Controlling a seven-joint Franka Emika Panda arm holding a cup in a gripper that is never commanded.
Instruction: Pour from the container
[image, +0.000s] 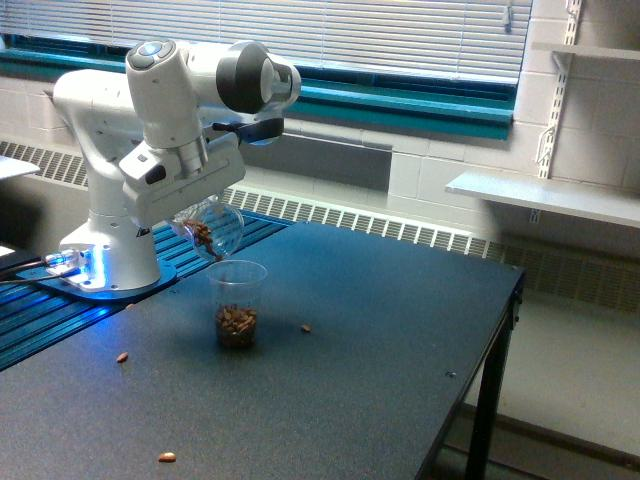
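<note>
My gripper (196, 207) is clamped on the container (212, 229), a small clear jar with a rounded body; the fingers themselves are mostly hidden under my white hand housing, so I read the grip from the jar hanging directly beneath it. The container sits just below and slightly toward the exterior view's right of my hand, tipped steeply with its mouth pointing down and to that same side. Brown nut-like pieces (203, 237) are gathered at the low side of the jar, near the mouth. Directly under the mouth, apart from it, stands a tapered clear plastic cup (237, 303), upright on the dark table (380, 350). Its bottom holds a layer of the same brown pieces (237, 322), roughly the lower third. The jar's lip is above the cup's rim, not touching it. Loose pieces lie scattered on the table: one (306, 327) just to the exterior view's right of the cup, one (122, 357) toward the exterior view's left, one (166, 458) near the front edge. My base (105, 262) stands on a blue-lit plate at the exterior view's left, well behind the cup. Behind the table: a baseboard radiator (380, 228), a teal window sill (400, 105), closed blinds (400, 35), and a white wall shelf (545, 195) at the exterior view's right.
</note>
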